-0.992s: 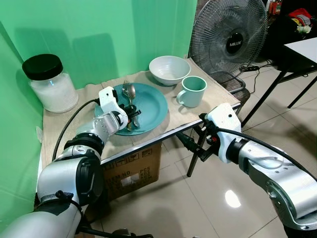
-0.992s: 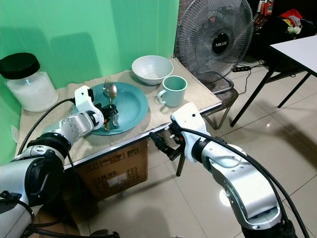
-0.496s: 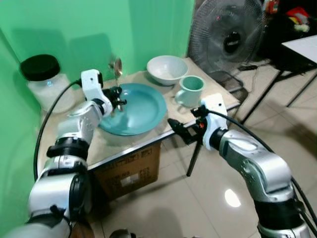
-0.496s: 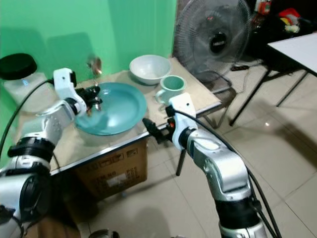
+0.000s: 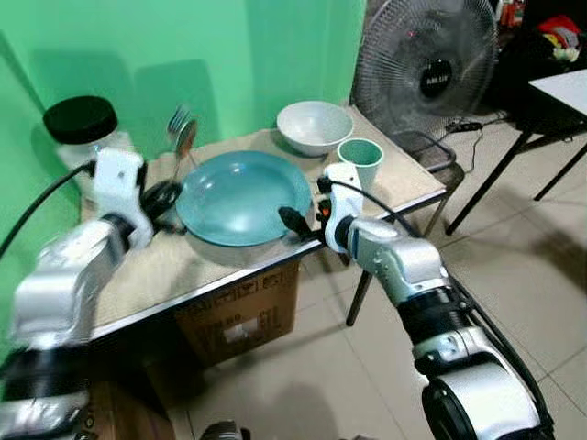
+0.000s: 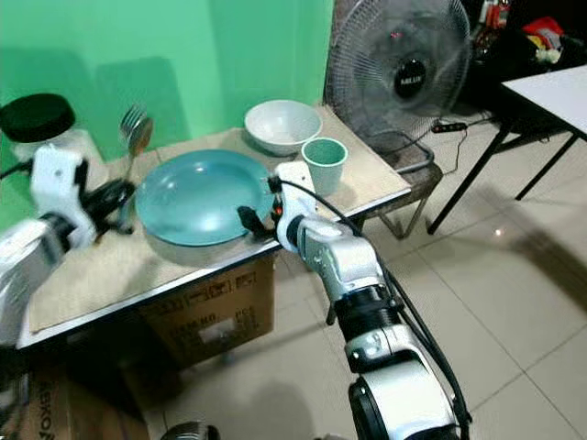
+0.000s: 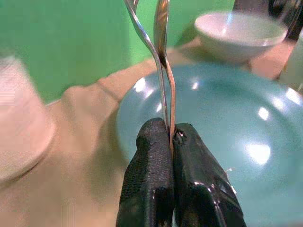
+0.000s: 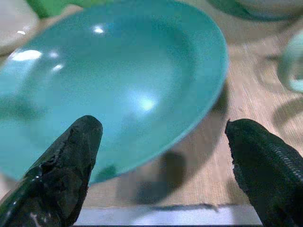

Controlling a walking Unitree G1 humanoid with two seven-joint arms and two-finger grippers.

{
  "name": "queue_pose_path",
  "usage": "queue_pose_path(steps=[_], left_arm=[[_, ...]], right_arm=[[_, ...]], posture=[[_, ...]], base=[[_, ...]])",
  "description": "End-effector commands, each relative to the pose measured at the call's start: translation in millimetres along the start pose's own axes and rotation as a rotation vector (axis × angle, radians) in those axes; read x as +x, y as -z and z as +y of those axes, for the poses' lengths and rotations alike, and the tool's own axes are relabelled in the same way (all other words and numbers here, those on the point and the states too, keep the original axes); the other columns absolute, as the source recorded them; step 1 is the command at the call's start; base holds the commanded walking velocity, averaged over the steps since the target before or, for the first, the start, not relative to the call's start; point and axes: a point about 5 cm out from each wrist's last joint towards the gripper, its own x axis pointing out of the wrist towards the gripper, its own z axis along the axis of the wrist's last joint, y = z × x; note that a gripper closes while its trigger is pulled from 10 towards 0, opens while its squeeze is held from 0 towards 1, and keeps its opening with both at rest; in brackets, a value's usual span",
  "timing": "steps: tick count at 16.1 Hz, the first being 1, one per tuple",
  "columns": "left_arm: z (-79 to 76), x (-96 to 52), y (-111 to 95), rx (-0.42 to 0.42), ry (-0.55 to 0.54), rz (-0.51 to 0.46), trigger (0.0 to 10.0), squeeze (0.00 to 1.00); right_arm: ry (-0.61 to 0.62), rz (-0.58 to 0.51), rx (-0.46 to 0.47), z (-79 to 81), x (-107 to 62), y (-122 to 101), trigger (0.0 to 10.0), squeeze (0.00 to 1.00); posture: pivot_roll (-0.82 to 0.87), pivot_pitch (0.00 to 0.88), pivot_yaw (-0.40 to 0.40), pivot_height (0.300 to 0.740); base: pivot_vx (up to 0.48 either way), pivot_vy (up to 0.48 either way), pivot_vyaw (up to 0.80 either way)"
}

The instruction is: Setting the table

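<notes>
A fork [image 5: 176, 119] and a spoon [image 5: 186, 137] are clamped together by their handles between the closed fingers of the left gripper [image 7: 171, 142], held upright just off the left rim of the teal plate [image 5: 243, 197], above the beige cloth [image 5: 174, 266]. The right gripper [image 8: 165, 161] is seen at the plate's near right edge, at the table front, fingers [image 8: 66, 161] spread wide apart with nothing between them. Behind the plate, a white bowl [image 5: 315, 126] and a teal mug [image 5: 360, 160] are set on the table [image 5: 404, 188]. A black-lidded jar [image 5: 81, 128] is placed at the far left corner, a fan [image 5: 426, 64] beyond the table
</notes>
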Motion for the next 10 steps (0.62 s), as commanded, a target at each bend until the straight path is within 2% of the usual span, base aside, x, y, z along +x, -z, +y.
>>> queue_pose_path(steps=[1,2,5,8,10], left_arm=[[1.0,-5.9,3,0.073,-0.014,0.027,0.0,0.0],[2.3,-8.1,11,0.106,-0.028,0.054,0.0,0.0],[-2.2,-9.6,23,0.097,-0.039,0.081,0.0,0.0],[-7.7,-3.9,34,0.099,-0.039,0.078,0.0,0.0],[-10.0,-1.2,44,0.114,-0.025,0.13,0.0,0.0]], right_arm=[[0.031,-0.05,-0.007,-4.4,1.9,-10,10.0,1.0],[0.041,-0.075,-0.021,-4.4,2.9,-14,10.0,1.0],[0.067,-0.105,-0.068,-5.1,9.0,-13,10.0,1.0],[0.055,-0.089,-0.031,-3.6,15.3,-3,10.0,1.0],[0.054,-0.061,-0.015,-3.5,19.5,6,10.0,1.0]], posture=[[0.07,0.023,-0.023,0.74],[0.08,0.023,-0.024,0.74],[0.08,0.022,-0.008,0.74],[0.07,0.027,0.004,0.74],[0.07,0.029,0.004,0.74]], base=[[0.0,0.0,0.0],[0.0,0.0,0.0],[0.0,0.0,0.0],[0.0,0.0,0.0],[0.0,0.0,0.0]])
